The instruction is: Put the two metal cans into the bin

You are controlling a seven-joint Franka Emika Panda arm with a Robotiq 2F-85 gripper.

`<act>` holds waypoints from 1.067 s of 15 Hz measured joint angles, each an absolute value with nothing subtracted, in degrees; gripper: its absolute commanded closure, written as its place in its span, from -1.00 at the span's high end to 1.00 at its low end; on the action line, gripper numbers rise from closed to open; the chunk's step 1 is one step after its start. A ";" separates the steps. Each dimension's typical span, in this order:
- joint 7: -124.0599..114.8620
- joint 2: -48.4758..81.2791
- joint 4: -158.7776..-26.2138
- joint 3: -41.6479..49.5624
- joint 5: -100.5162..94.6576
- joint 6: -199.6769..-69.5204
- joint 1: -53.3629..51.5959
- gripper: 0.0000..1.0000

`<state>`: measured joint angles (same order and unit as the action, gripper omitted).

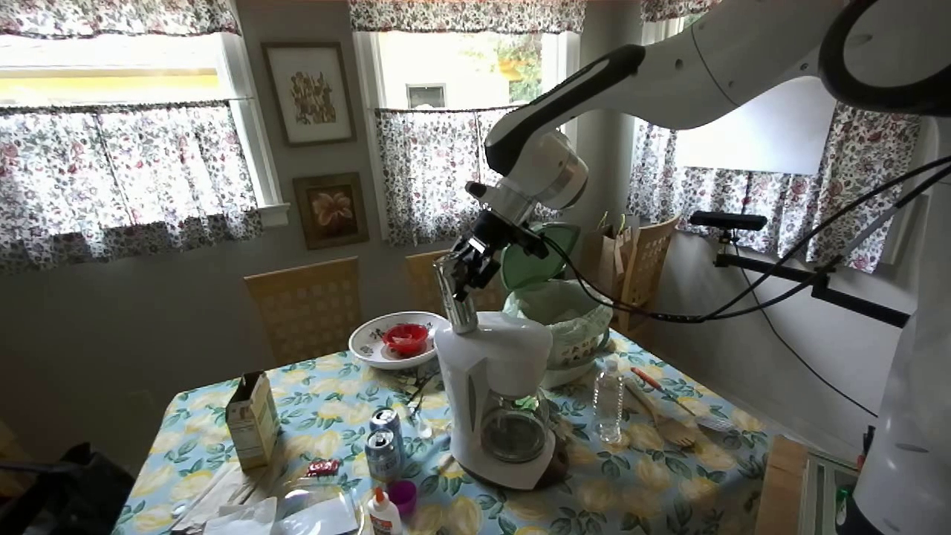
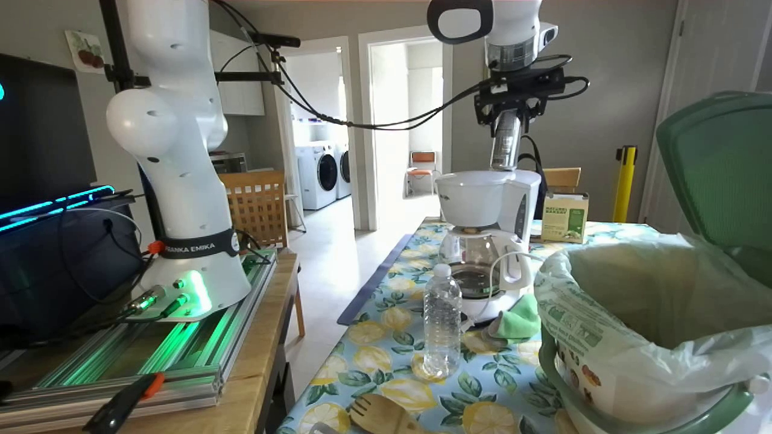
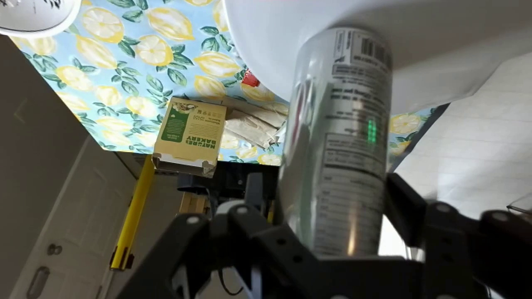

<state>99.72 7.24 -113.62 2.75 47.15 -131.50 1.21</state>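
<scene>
- White robot arm with black trim (image 1: 691,78): nearest the camera in an exterior view, above the lemon-print tablecloth (image 1: 319,405).
- Round pale green bin (image 1: 576,351): dark green lid (image 2: 718,163) raised.
- White plastic coffee maker (image 1: 494,345): near the bin.
- Black claw (image 3: 324,182): fingers either side of a tall silver metal can (image 3: 338,124); whether pressed onto it, not discernible.
- That can: leaning slightly, lower end at the coffee maker's top.
- Two upright silver-and-blue metal cans (image 1: 383,455): close together on the tablecloth.

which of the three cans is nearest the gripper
The tall silver can between its fingers, over the coffee maker; two shorter cans stand on the tablecloth.
</scene>
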 measured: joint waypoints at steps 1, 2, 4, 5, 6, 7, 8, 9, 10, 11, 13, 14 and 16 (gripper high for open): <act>99.74 7.30 -113.57 2.67 47.15 -131.46 1.31 -0.28; 99.75 7.33 -113.53 2.64 47.15 -131.43 1.38 -0.39; 99.76 7.33 -113.40 2.63 47.15 -131.41 1.47 -0.53; 99.76 7.33 -113.37 2.62 47.15 -131.41 1.52 -0.54; 99.79 7.32 -113.34 2.62 47.15 -131.41 1.59 -0.61; 99.85 7.32 -113.29 2.62 47.15 -131.41 1.70 -0.70; 99.91 7.30 -113.24 2.62 47.15 -131.41 1.86 -0.71; 99.96 7.27 -113.17 2.62 47.15 -131.41 2.06 -0.72; 100.02 7.19 -113.15 2.62 47.15 -131.41 2.29 -0.75; 100.09 7.06 -113.15 2.63 47.15 -131.41 2.57 -0.70; 100.41 6.64 -113.15 2.65 47.15 -131.39 3.24 -0.69; 100.65 6.33 -113.16 2.69 47.15 -131.32 3.65 -0.70; 101.20 5.24 -113.54 3.08 47.15 -130.88 4.50 -0.72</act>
<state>101.20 5.24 -113.54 3.08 47.15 -130.88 4.50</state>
